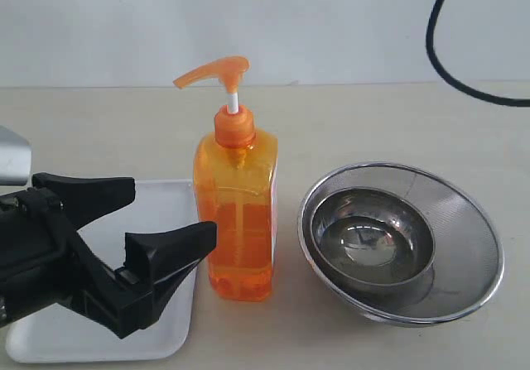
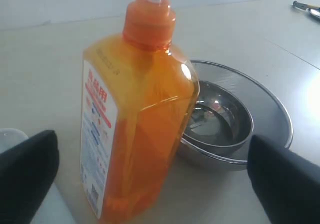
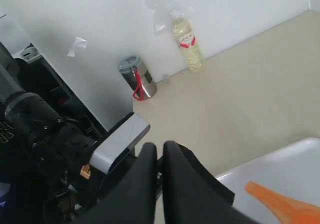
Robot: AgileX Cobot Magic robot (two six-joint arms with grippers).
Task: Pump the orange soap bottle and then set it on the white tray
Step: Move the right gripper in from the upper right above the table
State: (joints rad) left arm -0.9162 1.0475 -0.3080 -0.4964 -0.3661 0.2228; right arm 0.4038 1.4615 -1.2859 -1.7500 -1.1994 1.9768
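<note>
Upright, orange soap bottle (image 1: pixel 236 221), spout leftward.

The bottle (image 1: pixel 237 213) is clear orange with an orange pump head, white stem and a white label bearing orange-red lettering. The tray (image 1: pixel 166 200) is plain white. The bowl (image 1: pixel 401 242) is shiny steel mesh. Both grippers (image 1: pixel 128 229) (image 3: pixel 160 159) are matte black.

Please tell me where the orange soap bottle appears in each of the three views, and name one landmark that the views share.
Exterior view: the orange soap bottle stands upright at the centre, between the white tray and the steel bowl.
Left wrist view: the bottle's body fills the centre-left; the pump head is cropped.
Right wrist view: only the orange spout tip shows, at the bottom right.
Shared landmark: the white tray.
</note>
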